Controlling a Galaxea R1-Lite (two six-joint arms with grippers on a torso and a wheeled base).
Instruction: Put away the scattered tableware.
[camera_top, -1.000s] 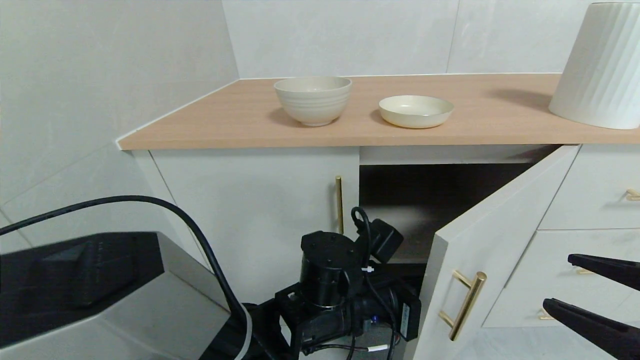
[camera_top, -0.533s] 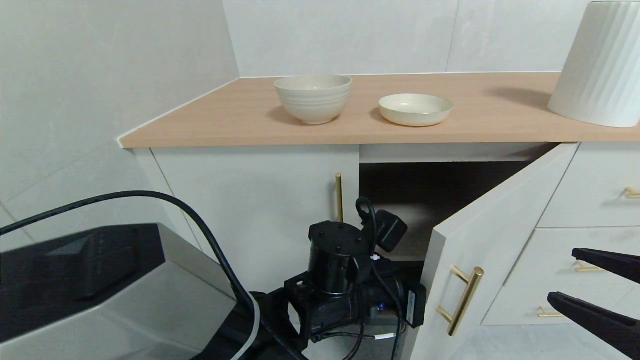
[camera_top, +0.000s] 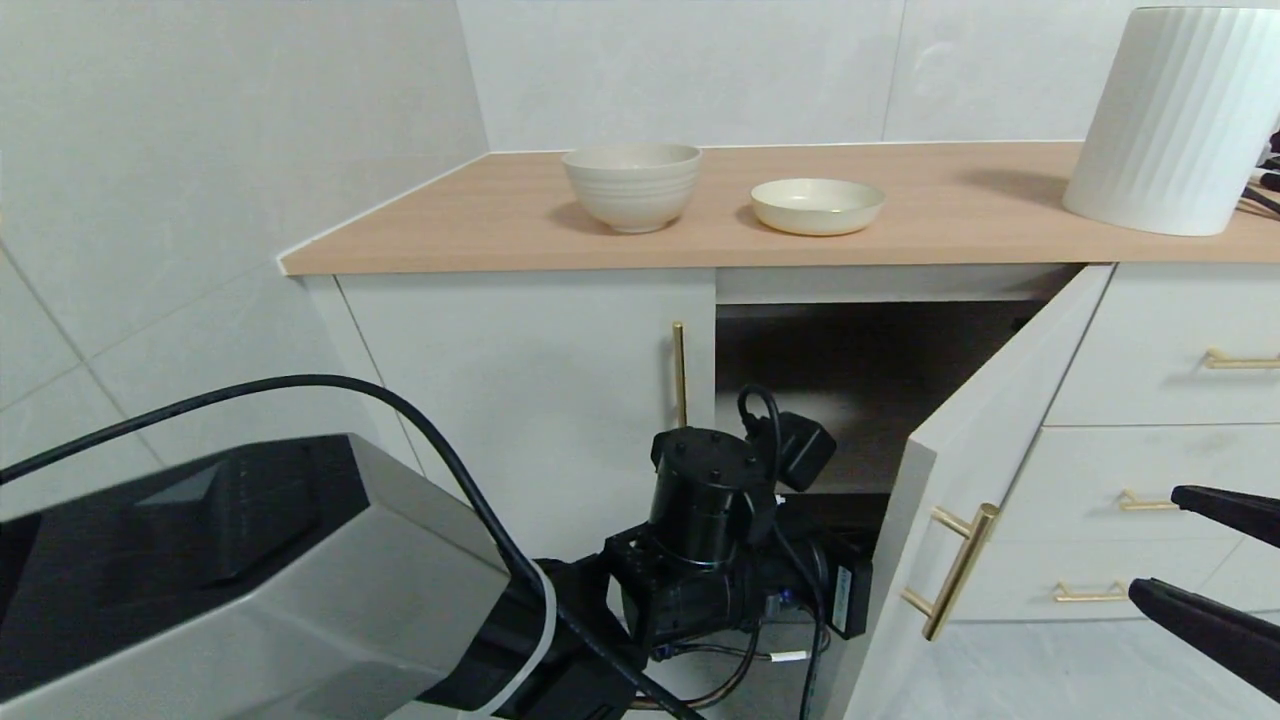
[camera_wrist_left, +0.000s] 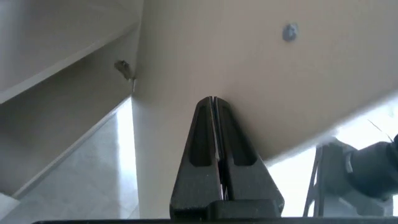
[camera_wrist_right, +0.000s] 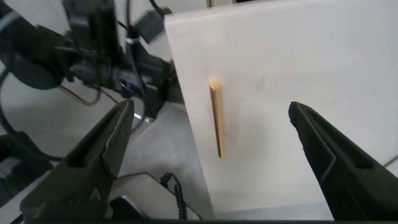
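Up top bowl (camera_top: 632, 185), dish (camera_top: 817, 205) on counter (camera_top: 480, 225), L gripper (camera_wrist_left: 213, 102) closed

Deep beige ceramic bowl (camera_top: 632, 185): horizontal ribbed bands around the wall. Shallow cream ceramic dish (camera_top: 817, 205): plain, no pattern. Tabletop (camera_top: 480, 225): light tan with fine wood grain. Tall white cylindrical container (camera_top: 1165, 120): vertical fluting. Open off-white cabinet door (camera_top: 1010, 400): unpatterned, with a brass-gold bar handle (camera_top: 955, 570). Left claw (camera_wrist_left: 213, 124) and right claw (camera_top: 1215, 565): matte black. Wall tiles (camera_top: 200, 150): pale grey, faintly marbled.
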